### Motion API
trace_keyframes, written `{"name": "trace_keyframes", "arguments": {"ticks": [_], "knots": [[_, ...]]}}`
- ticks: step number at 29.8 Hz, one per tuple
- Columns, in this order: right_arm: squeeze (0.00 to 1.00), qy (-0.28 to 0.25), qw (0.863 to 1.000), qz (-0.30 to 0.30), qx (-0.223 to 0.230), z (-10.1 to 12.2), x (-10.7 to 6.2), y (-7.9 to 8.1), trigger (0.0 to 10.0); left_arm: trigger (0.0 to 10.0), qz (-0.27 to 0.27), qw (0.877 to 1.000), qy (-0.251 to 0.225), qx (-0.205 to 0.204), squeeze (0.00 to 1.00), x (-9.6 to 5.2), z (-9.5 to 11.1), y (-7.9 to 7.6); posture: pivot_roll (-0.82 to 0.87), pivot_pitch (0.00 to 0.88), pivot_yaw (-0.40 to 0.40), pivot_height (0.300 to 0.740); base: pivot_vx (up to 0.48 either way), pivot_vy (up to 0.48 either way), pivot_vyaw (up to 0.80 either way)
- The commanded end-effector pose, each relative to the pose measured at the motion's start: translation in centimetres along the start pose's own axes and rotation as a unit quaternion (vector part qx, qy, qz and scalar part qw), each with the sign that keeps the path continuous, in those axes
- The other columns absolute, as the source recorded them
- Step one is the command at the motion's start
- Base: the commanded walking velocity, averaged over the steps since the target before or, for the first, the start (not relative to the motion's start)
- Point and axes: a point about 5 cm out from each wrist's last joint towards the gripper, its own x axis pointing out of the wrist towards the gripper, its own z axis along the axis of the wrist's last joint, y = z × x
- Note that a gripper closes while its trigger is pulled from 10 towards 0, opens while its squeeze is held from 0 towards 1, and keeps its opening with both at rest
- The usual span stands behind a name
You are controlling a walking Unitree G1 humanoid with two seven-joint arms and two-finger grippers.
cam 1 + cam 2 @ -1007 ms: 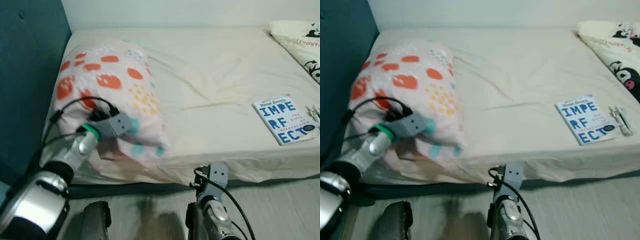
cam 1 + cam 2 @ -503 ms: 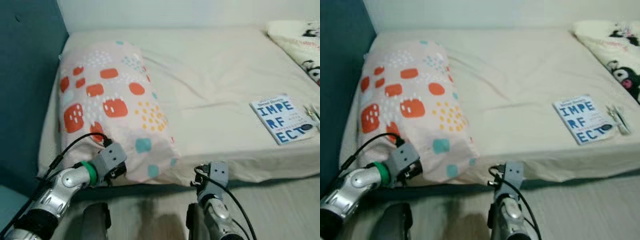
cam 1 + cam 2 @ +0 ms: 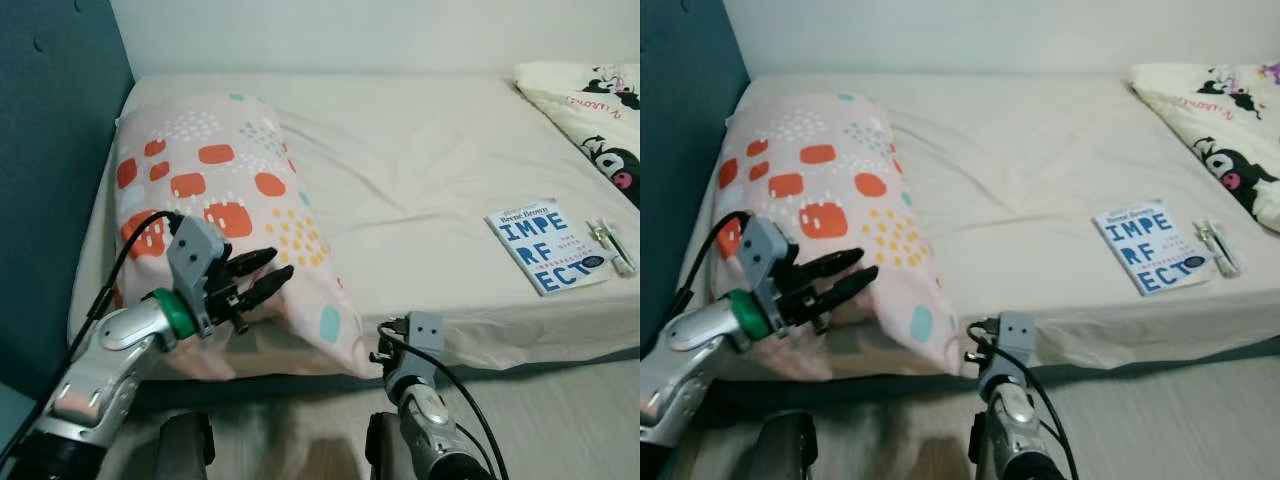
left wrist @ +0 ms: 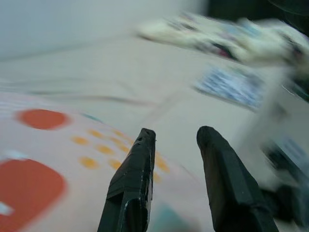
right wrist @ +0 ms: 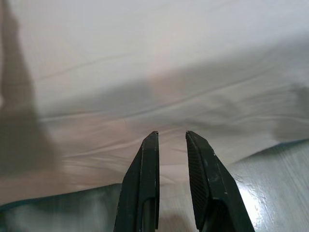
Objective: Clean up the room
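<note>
We see one pillow (image 3: 220, 200) on the bed (image 3: 420, 170), just under our left tool (image 3: 262, 276), whose fingers are parted and empty. Our right tool (image 5: 171, 137), fingers slightly apart, holds nothing below the bed's edge; one book (image 3: 547, 246) and some pens (image 3: 610, 247) lie well off to its right.

- The silver left arm with the green ring at its wrist is raised and bent, reaching forward. Its left gripper (image 3: 272, 275) has the two long black fingers (image 4: 131, 181) spread apart, nothing between them.
- The silver right arm sits low, its right gripper (image 5: 172, 136) pointing forward, black fingers slightly parted, also holding nothing.
</note>
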Motion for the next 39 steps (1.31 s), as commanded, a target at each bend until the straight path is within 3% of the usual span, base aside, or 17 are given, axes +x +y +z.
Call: {"name": "trace_keyframes", "arguments": {"ticks": [1, 4, 6, 9, 12, 14, 17, 21, 26, 33, 39], "knots": [[0.00, 0.012, 1.000, 0.003, -0.005, -0.5, -0.1, -0.1, 10.0, 10.0, 0.055, 0.996, 0.055, 0.042, 0.00, 0.0, -1.0, 1.1, 0.09, 0.000, -0.021, 0.541, 0.000, 0.000, 0.00], [0.00, 0.012, 1.000, 0.004, -0.006, -0.4, -0.1, -0.1, 10.0, 10.0, 0.046, 0.992, 0.090, 0.072, 0.00, -0.3, -1.3, 0.9, 0.09, 0.000, -0.025, 0.541, 0.000, 0.000, 0.00], [0.00, 0.012, 1.000, 0.005, -0.007, -0.3, -0.1, -0.2, 10.0, 10.0, 0.035, 0.994, 0.085, 0.067, 0.00, -0.3, -1.1, 0.7, 0.09, 0.000, -0.025, 0.541, 0.000, 0.000, 0.00], [0.00, 0.015, 1.000, 0.006, -0.008, -0.3, 0.0, -0.1, 10.0, 10.0, 0.082, 0.993, 0.064, 0.054, 0.00, -0.3, -0.9, 1.5, 0.10, 0.000, -0.026, 0.541, 0.000, 0.000, 0.00], [0.00, 0.012, 1.000, 0.011, -0.010, -0.3, 0.0, 0.2, 10.0, 10.0, 0.210, 0.974, 0.077, 0.046, 0.00, -0.7, -3.1, 3.2, 0.10, 0.000, -0.019, 0.541, 0.000, 0.000, 0.00], [0.00, 0.005, 1.000, 0.021, -0.015, -0.4, -0.1, 0.5, 10.0, 10.0, 0.258, 0.962, 0.088, 0.016, 0.00, -1.4, -5.1, 2.9, 0.09, 0.000, -0.014, 0.541, 0.000, 0.000, 0.00], [0.00, 0.002, 1.000, 0.024, -0.017, -0.4, -0.2, 0.6, 10.0, 10.0, 0.267, 0.959, 0.094, 0.005, 0.00, -1.5, -5.7, 2.6, 0.09, 0.000, -0.014, 0.541, 0.000, 0.000, 0.00], [0.00, -0.014, 0.999, 0.028, -0.014, -0.2, -0.3, 0.7, 10.0, 10.0, 0.331, 0.931, 0.146, 0.039, 0.00, -3.5, -8.7, 2.3, 0.09, 0.000, -0.019, 0.556, 0.000, 0.000, 0.00], [0.00, -0.020, 0.999, 0.033, -0.018, 0.2, -0.1, 0.8, 10.0, 10.0, 0.355, 0.921, 0.155, 0.049, 0.00, -4.3, -9.4, 2.5, 0.09, 0.000, -0.030, 0.576, 0.000, 0.000, 0.00], [0.00, -0.027, 0.999, 0.038, -0.022, 0.5, 0.0, 0.8, 10.0, 10.0, 0.339, 0.926, 0.148, 0.081, 0.00, -4.0, -9.8, 1.9, 0.09, 0.000, -0.037, 0.601, 0.000, 0.000, 0.00], [0.00, -0.044, 0.998, 0.041, -0.019, 1.2, 0.1, 1.0, 10.0, 10.0, 0.315, 0.941, 0.098, 0.078, 0.00, -3.4, -9.0, 0.9, 0.07, 0.000, -0.027, 0.631, 0.000, 0.000, 0.00]]}}
